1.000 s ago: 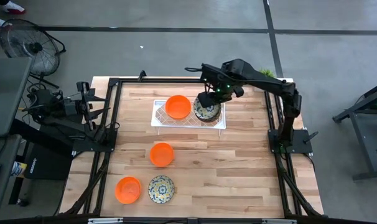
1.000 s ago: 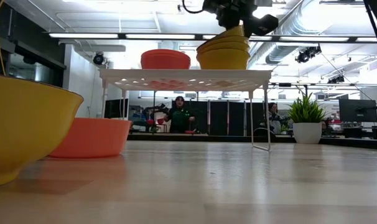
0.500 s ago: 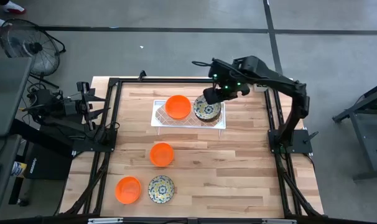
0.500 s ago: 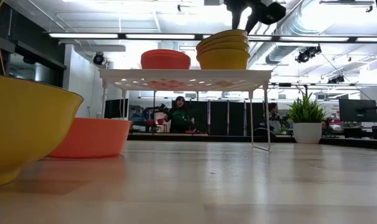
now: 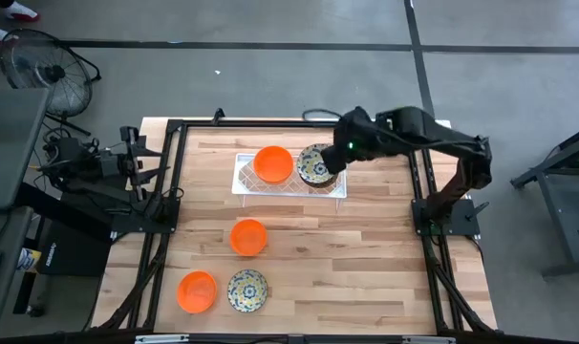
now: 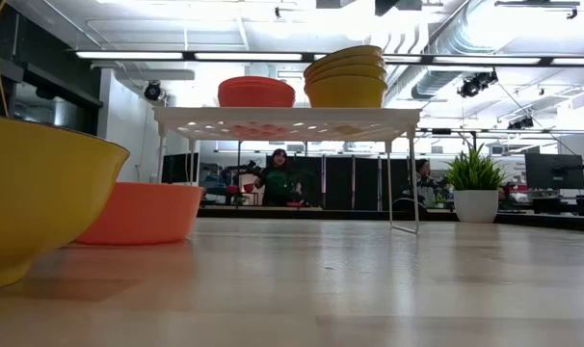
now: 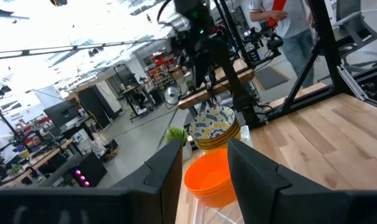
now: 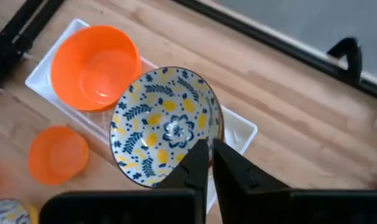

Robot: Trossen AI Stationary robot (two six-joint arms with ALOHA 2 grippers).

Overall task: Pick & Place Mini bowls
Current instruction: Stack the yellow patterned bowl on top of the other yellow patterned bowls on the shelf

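Note:
A white lattice tray [image 5: 244,178] stands on legs at the table's far middle. On it sit a stack of orange bowls [image 5: 272,163] and a stack of patterned bowls [image 5: 313,165], each resting on its base [image 6: 345,79]. Nearer lie an orange bowl [image 5: 248,237], another orange bowl [image 5: 197,291] and a patterned bowl [image 5: 247,290]. My right gripper [image 8: 211,149] is shut and empty, hovering above the right rim of the patterned stack [image 8: 167,127]. My left gripper [image 7: 204,158] waits open at the table's left edge.
A black frame [image 5: 175,129] runs around the table's edges. A potted plant [image 6: 475,188] stands just inside the far right corner. Bare wood [image 5: 366,258] lies between the tray and the near bowls. People show in the room behind.
My right gripper has let go of the top patterned bowl, which still sits tilted on its stack. The gripper has then risen and drawn toward the table's right edge, almost leaving the low view at the top.

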